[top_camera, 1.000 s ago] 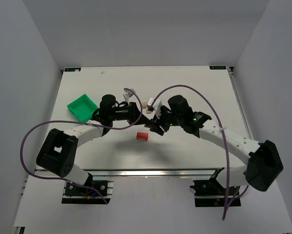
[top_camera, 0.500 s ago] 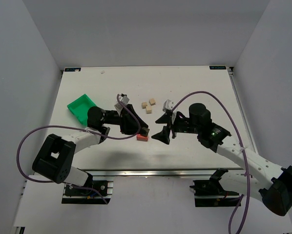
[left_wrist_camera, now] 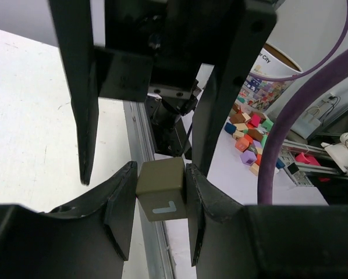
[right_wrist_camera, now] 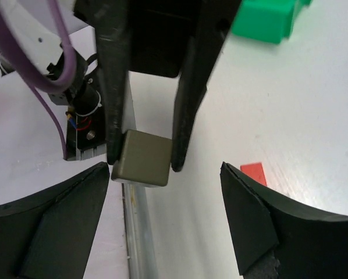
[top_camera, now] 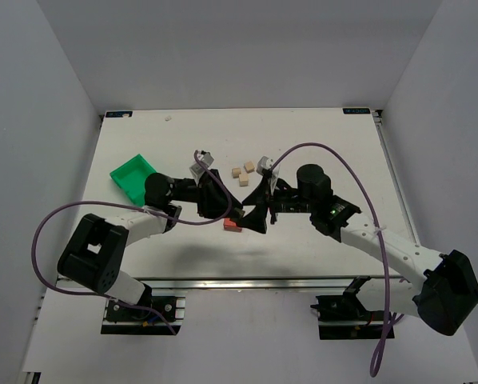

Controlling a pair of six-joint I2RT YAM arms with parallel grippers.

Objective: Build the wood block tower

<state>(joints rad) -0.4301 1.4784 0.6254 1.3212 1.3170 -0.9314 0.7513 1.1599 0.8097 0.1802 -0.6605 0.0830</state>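
My left gripper (left_wrist_camera: pixel 160 181) is shut on a grey-brown cube (left_wrist_camera: pixel 161 189) with a pale L mark. In the top view it hovers at the red-orange block (top_camera: pixel 233 226), which lies flat on the table with nothing on it. My right gripper (right_wrist_camera: pixel 165 174) faces the left one with its jaws wide open, one on each side of the held cube (right_wrist_camera: pixel 142 158) and apart from it. The red-orange block (right_wrist_camera: pixel 254 172) lies just left of them. Three pale beige cubes (top_camera: pixel 244 173) sit loose behind the grippers.
A green plastic bin (top_camera: pixel 133 176) stands at the left of the table and shows at the top right of the right wrist view (right_wrist_camera: pixel 267 17). Purple cables loop over both arms. The table's near edge rail (top_camera: pixel 247 282) runs just in front.
The left gripper rose with the cube. The right arm swung out, then back in toward it, and its jaws opened wider.
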